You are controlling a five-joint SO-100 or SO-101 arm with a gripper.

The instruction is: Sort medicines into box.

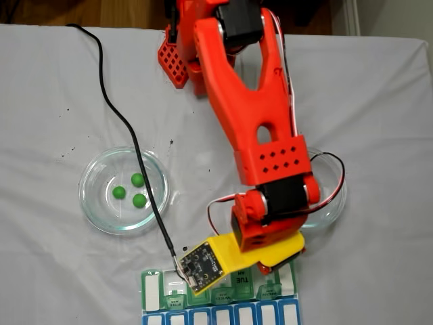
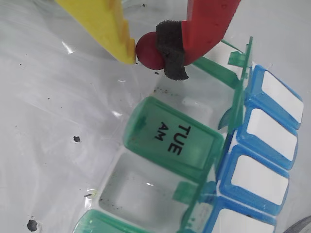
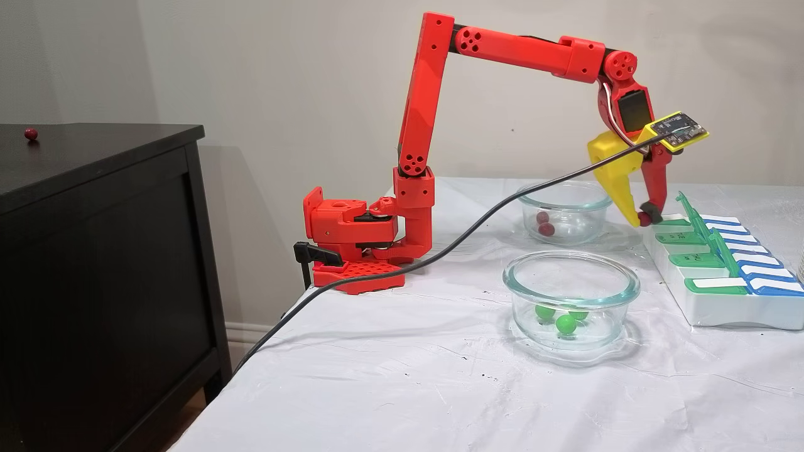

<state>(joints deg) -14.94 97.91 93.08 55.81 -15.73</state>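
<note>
Gripper [image 2: 146, 51]: yellow finger and red, black-padded finger are clamping one dark red ball [image 2: 149, 50], seen close in the wrist view; in the side fixed view the same grasp [image 3: 644, 219] is hanging just beside the far end of the pill organizer [image 3: 722, 307].

Pill organizer, wrist view [image 2: 160, 194]: one shut green lid is reading "TUE AM" [image 2: 172, 138]; the white compartments at 12 and 6 o'clock of it are standing open; blue lids with white labels [image 2: 257, 177] are lining the 3 o'clock edge. In the top-down fixed view the arm [image 1: 260, 128] is covering a small part of the organizer's upper edge, with "TUE" partly legible.

Glass dishes: the near dish [image 3: 570, 295] is holding three green balls [image 1: 132, 189]. The side view is showing two red balls [image 3: 544, 225] in the far dish [image 3: 565, 204], which the arm is hiding from above.

Black cabinet [image 3: 100, 251], side view: a small red ball [image 3: 30, 134] is sitting on top, at 9 o'clock, well apart from the table [image 3: 377, 376].
</note>
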